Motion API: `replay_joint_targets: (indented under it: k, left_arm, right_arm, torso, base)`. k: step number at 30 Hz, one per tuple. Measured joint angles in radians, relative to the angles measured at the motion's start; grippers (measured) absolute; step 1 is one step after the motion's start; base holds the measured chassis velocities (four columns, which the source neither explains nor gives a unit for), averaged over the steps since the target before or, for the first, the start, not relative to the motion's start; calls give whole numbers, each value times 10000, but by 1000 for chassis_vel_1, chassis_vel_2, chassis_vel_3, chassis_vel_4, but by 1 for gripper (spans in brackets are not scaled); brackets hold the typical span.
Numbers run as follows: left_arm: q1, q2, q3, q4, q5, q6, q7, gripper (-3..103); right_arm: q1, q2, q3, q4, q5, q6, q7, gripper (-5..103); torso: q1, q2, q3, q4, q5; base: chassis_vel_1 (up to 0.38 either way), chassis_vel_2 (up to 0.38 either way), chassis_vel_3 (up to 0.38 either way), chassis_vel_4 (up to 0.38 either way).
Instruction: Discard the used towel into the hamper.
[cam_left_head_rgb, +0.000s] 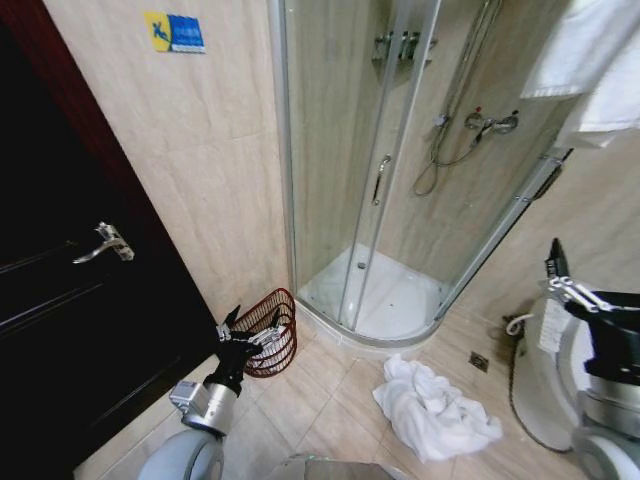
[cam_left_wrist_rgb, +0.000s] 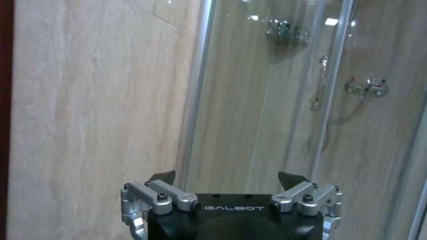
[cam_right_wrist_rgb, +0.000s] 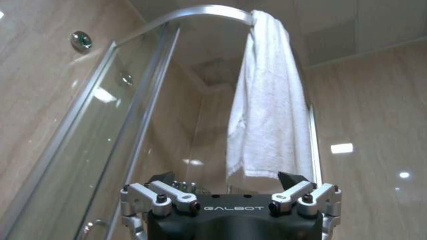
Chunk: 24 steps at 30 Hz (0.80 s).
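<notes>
Two grippers are raised and empty at either side of the head view, with the bathroom floor between them. Far left stands a dark door (cam_left_head_rgb: 70, 300) with a metal lever handle (cam_left_head_rgb: 105, 243), and beside it a beige tiled wall. The left gripper (cam_left_head_rgb: 247, 327) is held up low on the left with its fingers spread apart and nothing between them; it sits directly in front of the hamper (cam_left_head_rgb: 275, 330), a reddish-brown wire basket standing on the floor against the wall, just beside the shower's curb. Its wrist view shows the parted fingertips (cam_left_wrist_rgb: 163, 176) facing the wall and the glass. Centre is the curved glass shower enclosure (cam_left_head_rgb: 380, 180) with its white tray. On the tiles in front of it, well apart from the hamper and to its right, lies a crumpled white towel (cam_left_head_rgb: 432, 410). Far right, the right gripper (cam_left_head_rgb: 556, 268) is held up, fingers apart and empty; in its wrist view a second white towel (cam_right_wrist_rgb: 267, 110) hangs over the enclosure's top rail.
</notes>
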Motion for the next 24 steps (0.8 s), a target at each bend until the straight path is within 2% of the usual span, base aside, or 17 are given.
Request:
replay_joint_targets:
  k: [11, 24]
  left_arm:
    - [0, 0, -1, 0, 0, 0, 1, 100]
    - [0, 0, -1, 0, -1, 0, 1, 100]
  right_arm:
    - [821, 121, -840, -128, -551, -399, 1, 100]
    - [1041, 489, -1171, -417, -999, -376, -34, 100]
  torso:
    - [-1, 0, 0, 1, -3]
    - [-1, 0, 0, 2, -8]
  base:
    - [-78, -90, 88, 89]
    - [-125, -123, 129, 119]
